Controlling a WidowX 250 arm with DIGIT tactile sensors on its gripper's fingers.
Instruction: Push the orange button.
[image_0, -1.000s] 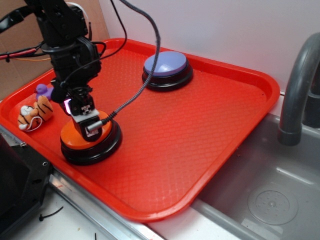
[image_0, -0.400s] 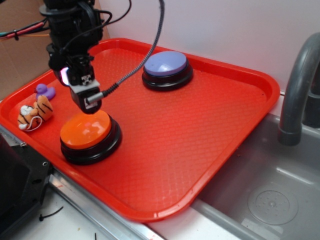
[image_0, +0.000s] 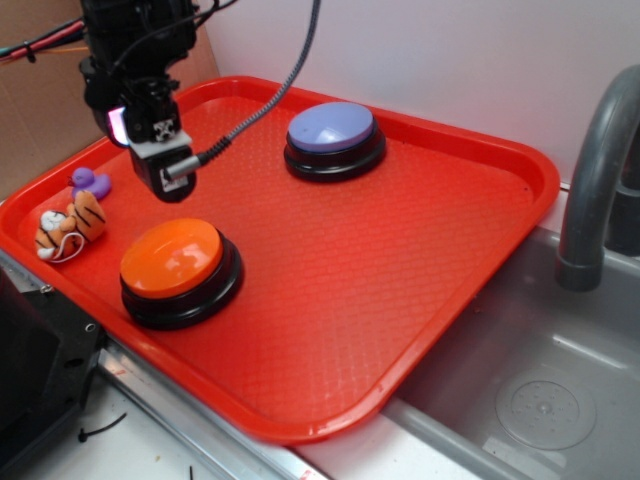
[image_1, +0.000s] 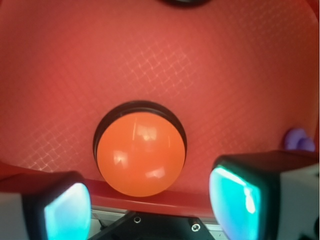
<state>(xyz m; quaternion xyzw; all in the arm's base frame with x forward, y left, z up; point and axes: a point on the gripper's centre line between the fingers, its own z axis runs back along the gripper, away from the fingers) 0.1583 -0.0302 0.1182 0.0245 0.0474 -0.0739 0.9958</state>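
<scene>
Here the orange button (image_0: 180, 262) sat on its black base in the lower left part of the red tray (image_0: 420, 250), near the tray's front rim. The gripper (image_0: 170, 180) hung in the upper left of the exterior frame, above the button and clear of it, with a cable running from it up to the top edge. In the wrist view its two fingers (image_1: 60, 210) stood at the bottom corners, spread apart with nothing between them, and the orange button (image_1: 141, 152) showed in the gap, lower centre. A purple button (image_0: 333, 135) sat toward the tray's far edge, upper centre. At the left edge lay a tiger toy (image_0: 70, 226) and just above it a small purple duck (image_0: 90, 182).
</scene>
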